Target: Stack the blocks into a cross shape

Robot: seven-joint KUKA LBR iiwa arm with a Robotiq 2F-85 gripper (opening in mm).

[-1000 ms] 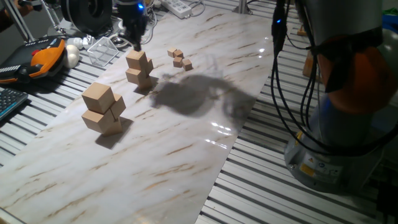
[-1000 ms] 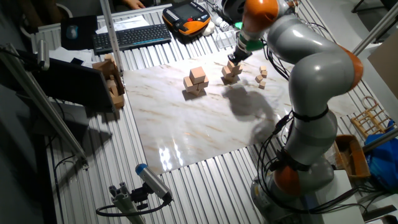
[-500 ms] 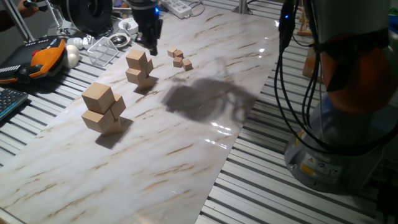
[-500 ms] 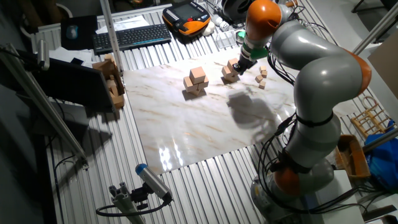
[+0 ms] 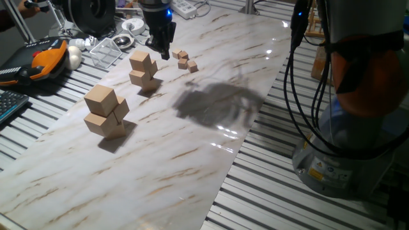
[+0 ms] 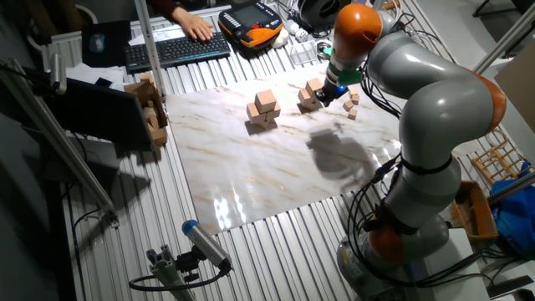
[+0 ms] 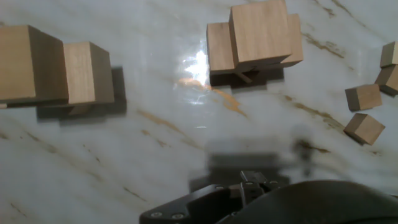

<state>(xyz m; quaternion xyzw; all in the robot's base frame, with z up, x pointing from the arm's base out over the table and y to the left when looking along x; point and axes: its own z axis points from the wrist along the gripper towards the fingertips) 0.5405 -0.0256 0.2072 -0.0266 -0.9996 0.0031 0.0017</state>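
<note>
Gripper [image 5: 161,50] hung above the marble tabletop [image 5: 192,147], in the gap between the stacked blocks [image 5: 142,70] and the tiny cubes [image 5: 184,60]; narrow passage either side. Bigger cube pile [image 5: 106,112] stood well apart toward the near end. Beyond the blocks, clutter lined the table edge: clear plastic box [image 5: 105,51], orange pendant [image 5: 48,56]. Near half of the marble lay open.
</note>
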